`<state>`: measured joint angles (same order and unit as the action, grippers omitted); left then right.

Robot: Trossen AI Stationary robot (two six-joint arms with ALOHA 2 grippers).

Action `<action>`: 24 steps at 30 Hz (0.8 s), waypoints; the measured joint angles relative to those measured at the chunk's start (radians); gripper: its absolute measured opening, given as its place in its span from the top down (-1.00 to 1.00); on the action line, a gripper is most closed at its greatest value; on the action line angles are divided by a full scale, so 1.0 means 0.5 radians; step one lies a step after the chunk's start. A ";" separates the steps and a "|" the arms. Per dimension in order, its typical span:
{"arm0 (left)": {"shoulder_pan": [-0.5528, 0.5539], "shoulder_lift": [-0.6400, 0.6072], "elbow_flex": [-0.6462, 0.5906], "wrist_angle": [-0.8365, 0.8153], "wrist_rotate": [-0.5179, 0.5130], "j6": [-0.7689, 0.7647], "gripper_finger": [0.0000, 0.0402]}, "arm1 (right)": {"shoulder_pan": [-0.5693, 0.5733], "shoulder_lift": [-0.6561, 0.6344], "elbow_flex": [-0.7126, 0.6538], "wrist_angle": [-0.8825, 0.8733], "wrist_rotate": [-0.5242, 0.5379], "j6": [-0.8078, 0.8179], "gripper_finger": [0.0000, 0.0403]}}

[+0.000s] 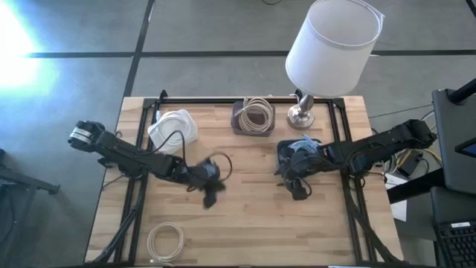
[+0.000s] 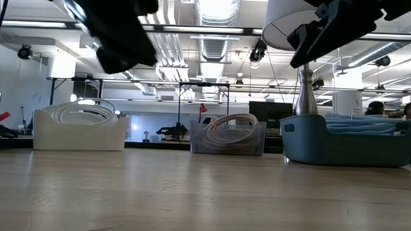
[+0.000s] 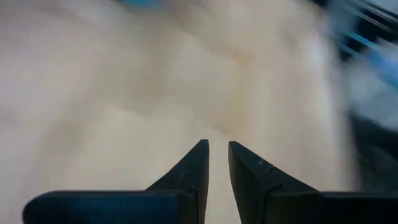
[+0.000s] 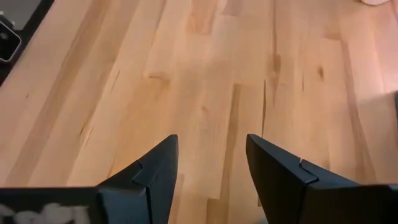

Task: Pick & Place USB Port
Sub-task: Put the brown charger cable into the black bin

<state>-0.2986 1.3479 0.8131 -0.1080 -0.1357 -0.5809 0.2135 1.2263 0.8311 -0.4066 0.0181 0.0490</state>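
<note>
While three bins (image 1: 253, 119) hold cables, left gripper (image 1: 210, 192) is nearly closed, right gripper (image 1: 299, 190) open.

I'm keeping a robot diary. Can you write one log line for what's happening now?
left gripper: mid-table, fingers nearly together, nothing seen held | right gripper: beside blue bin, fingers apart, empty | cable coil: near table's front edge

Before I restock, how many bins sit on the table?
3: white bin back left, grey bin back centre, blue bin right, partly under the right arm. None appear hidden.
</note>
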 joint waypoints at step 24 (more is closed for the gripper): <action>-0.598 0.000 -0.001 -1.047 0.681 -0.921 0.68 | 0.007 -0.002 -0.101 -0.068 0.002 0.052 0.08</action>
<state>-0.5977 1.3479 0.8127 -0.6317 0.2047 -1.0416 0.2169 1.2255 0.7807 -0.4407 0.0189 0.0750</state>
